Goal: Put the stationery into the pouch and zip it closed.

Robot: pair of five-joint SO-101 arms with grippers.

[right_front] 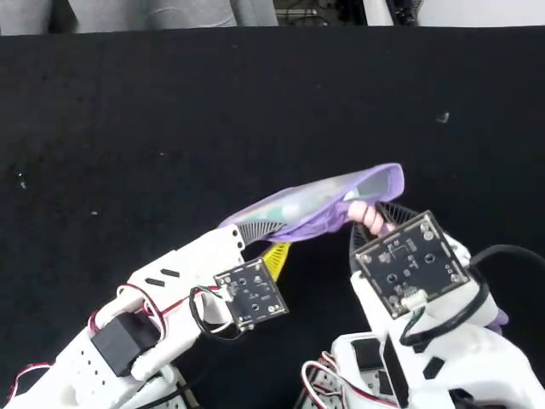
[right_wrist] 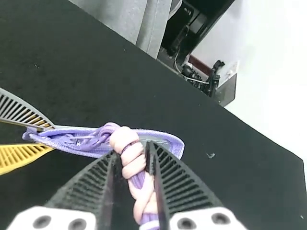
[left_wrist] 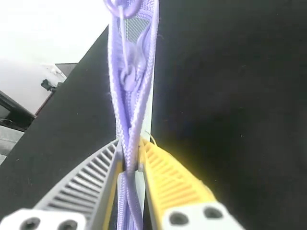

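A purple pouch (right_front: pixel 328 204) hangs lifted between my two arms above the black table (right_front: pixel 170 128). My left gripper (right_front: pixel 271 240) is shut on the pouch's near end; in the left wrist view the grey and yellow fingers (left_wrist: pixel 163 172) pinch the purple zipper edge (left_wrist: pixel 130 110), with the zipper pull (left_wrist: pixel 125 72) farther along. My right gripper (right_wrist: pixel 132 160) is shut on a pink, ribbed charm (right_wrist: pixel 127 153) attached to the pouch (right_wrist: pixel 153 139). The same pink charm (right_front: pixel 368 216) shows beside the pouch in the high view. The pouch's inside shows through its clear side.
The black table stretches wide behind and to both sides of the pouch. Its far edge (right_front: pixel 272 29) meets a pale wall with grey legs and dark equipment behind it.
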